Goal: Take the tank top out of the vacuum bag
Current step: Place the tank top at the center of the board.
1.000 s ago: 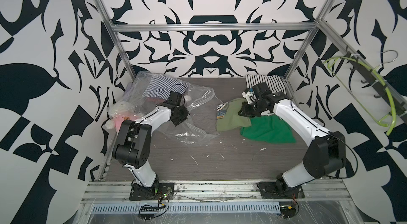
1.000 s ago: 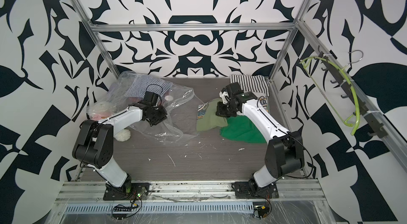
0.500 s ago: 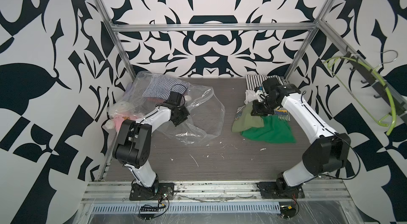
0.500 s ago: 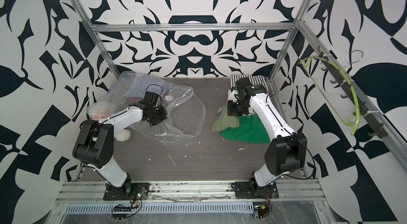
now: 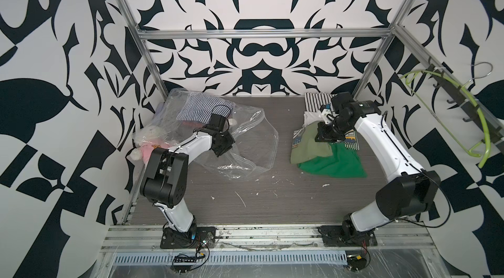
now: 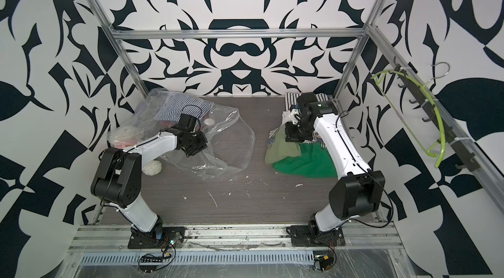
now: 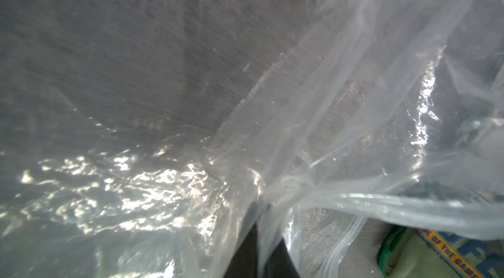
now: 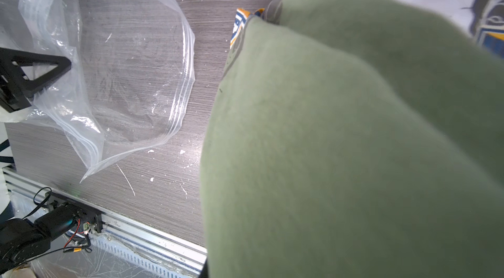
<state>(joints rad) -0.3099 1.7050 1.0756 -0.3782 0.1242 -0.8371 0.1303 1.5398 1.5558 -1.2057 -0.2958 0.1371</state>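
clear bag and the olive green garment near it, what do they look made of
Large clear crinkly plastic bag: thin glossy plastic film; the grey wood-grain tabletop shows through it, it creases sharply and glints. Olive green garment: soft matte fabric, perhaps a brushed cotton knit; slightly fuzzy close up, lying in rounded folds.

Olive tank top (image 5: 308, 148), green garment (image 5: 341, 167), clear vacuum bag (image 5: 257, 137)

The left arm (image 5: 192, 145) and right arm (image 5: 381, 141) share white links, bulky black joints, thin black cables and black base plates (image 5: 188, 238).

Vacuum bag (image 5: 253, 137) left of tank top (image 5: 308, 145)
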